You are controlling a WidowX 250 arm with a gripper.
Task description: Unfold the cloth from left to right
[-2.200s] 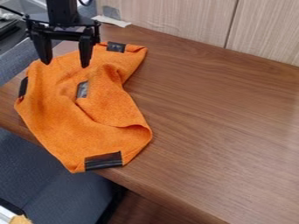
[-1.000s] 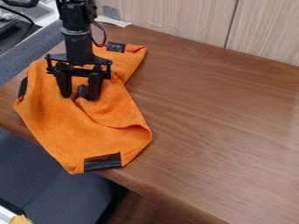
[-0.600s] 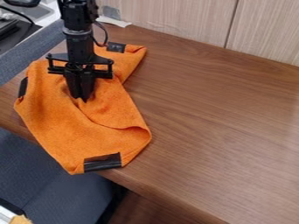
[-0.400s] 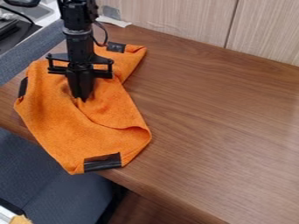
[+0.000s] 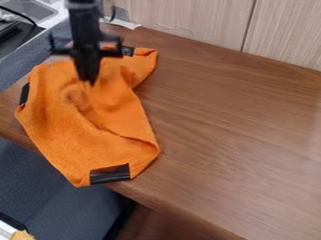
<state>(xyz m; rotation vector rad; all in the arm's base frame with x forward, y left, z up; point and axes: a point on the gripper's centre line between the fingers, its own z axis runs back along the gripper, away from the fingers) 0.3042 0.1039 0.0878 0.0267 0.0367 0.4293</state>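
The gripper (image 5: pixel 91 81) is over the upper part of the orange cloth (image 5: pixel 65 136), its fingers together on a raised bit of the cloth's folded-over corner. The cloth lies crumpled at the table's left side, with a fold running down its middle toward the lower right. Black patches mark its left edge, its bottom corner and its top corner, the last partly behind the gripper. What the fingertips pinch is blurred.
The brown table (image 5: pixel 232 126) extends to the right of the cloth. A light wood panel (image 5: pixel 188 18) stands along the back. Grey chairs are at the left and lower left, below the table's front edge. A taped scrap (image 5: pixel 120 22) lies at the back.
The gripper came down onto the cloth, closed at its middle, then rose toward the top of the view. The cloth's folded part lifted with it, and its lower right edge drew in slightly.
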